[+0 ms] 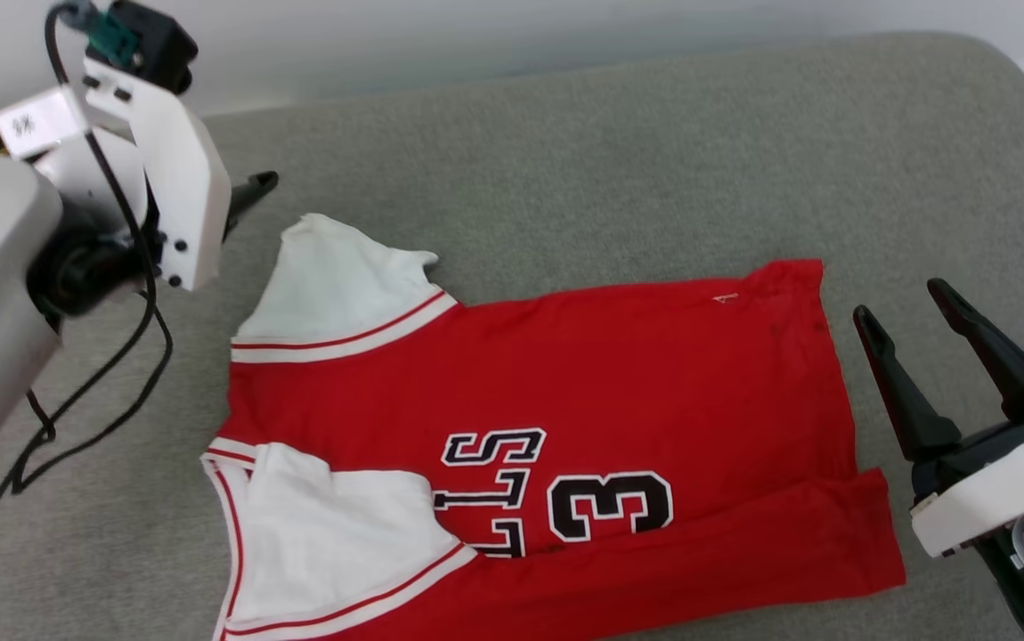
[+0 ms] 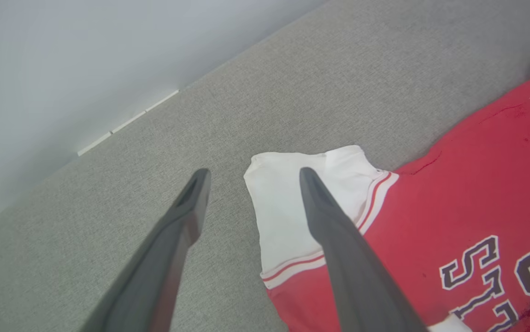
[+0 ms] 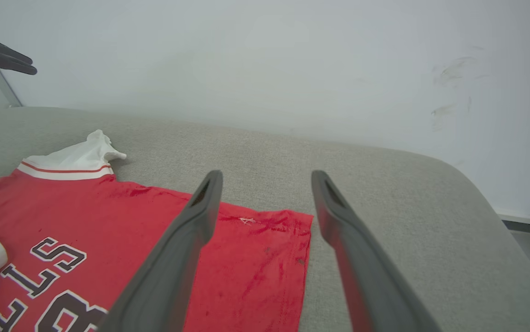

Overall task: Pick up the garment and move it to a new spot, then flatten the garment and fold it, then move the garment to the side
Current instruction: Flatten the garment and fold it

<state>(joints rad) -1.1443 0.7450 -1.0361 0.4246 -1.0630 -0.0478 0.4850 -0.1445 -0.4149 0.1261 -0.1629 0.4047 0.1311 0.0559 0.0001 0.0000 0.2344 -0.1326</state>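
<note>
Dark fingers [image 2: 191,207] of the left end effector [image 2: 254,173] stand spread wide with nothing between them, pointing down at the grey fabric-covered counter [image 1: 654,160] just beside the far white sleeve [image 1: 334,285] of the garment [image 1: 565,356]. From the head camera one fingertip of this end effector shows past its white wrist housing [image 1: 182,178], apart from the sleeve's edge, and a black cable [image 1: 134,347] loops down from the arm.

Over on the robot's right, the right end effector [image 1: 902,300] is likewise fully open and empty, its fingers angled up just beside the garment's hem and clear of the cloth.

Between them the red jersey lies front up across the counter, sleeves toward the robot's left and hem toward its right. Its near long edge is folded over onto the front, with the near white sleeve [image 1: 334,534] lying on top and covering part of the black, white-outlined letters; a "3" [image 1: 610,506] stays visible. A pale wall [image 3: 246,55] rises behind the counter.
</note>
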